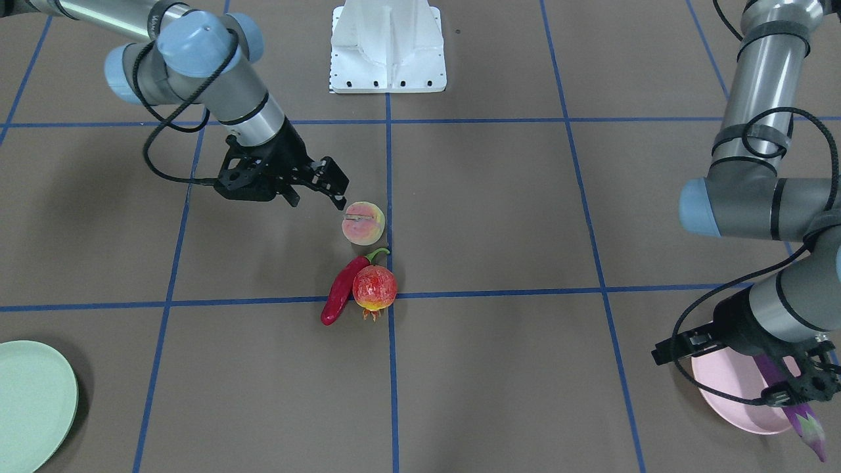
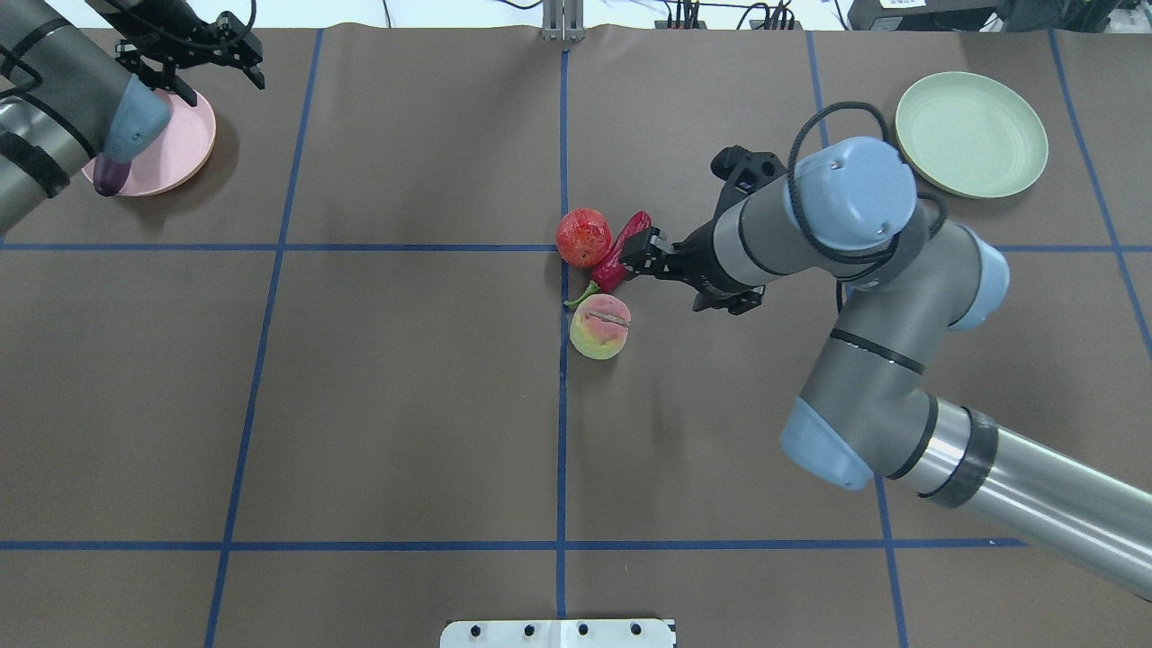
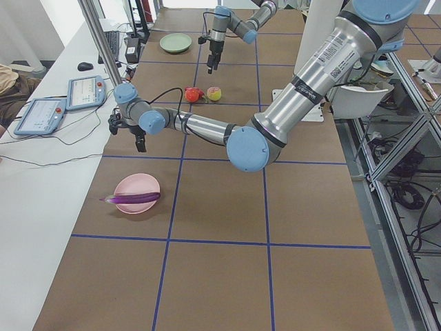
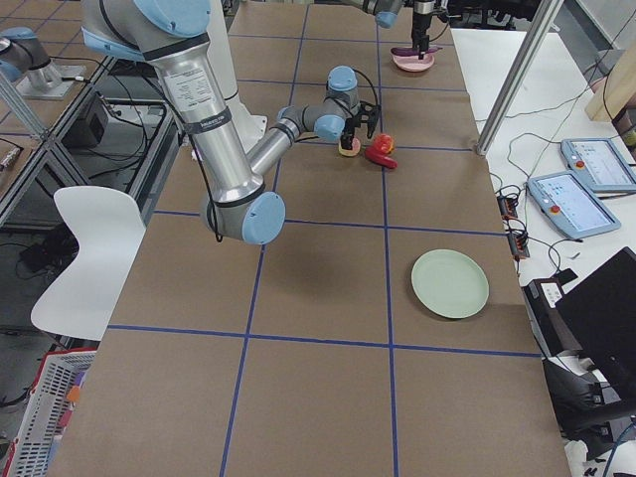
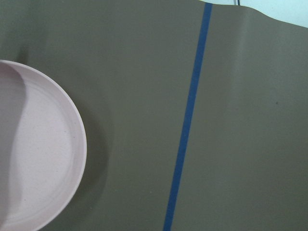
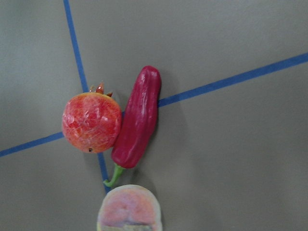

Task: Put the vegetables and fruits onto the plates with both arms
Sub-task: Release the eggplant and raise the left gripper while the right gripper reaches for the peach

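Brown surface [image 2: 405, 405], two arms. The left gripper [image 1: 798, 389] hangs open over the pink plate [image 3: 131, 187]. The right gripper [image 1: 336, 189] is open by the centre cluster. You get two plates, with the mint plate [image 2: 972, 135] cropped in your front view. One eggplant [image 3: 134, 198] lies across the pink plate, mostly arm-hidden overhead. One chili [image 6: 139, 118] touches one pomegranate [image 6: 91, 121], with one peach [image 2: 600, 326] just beside.

The mint green plate [image 1: 33, 401] ran off the front view's left edge. The eggplant [image 1: 807, 420] lay partly behind the left gripper [image 1: 798, 389] (overhead, only one purple end showed). The right wrist view's bottom edge cropped the peach [image 6: 129, 209], and the left wrist view's edge cropped the pink plate [image 5: 48, 159].
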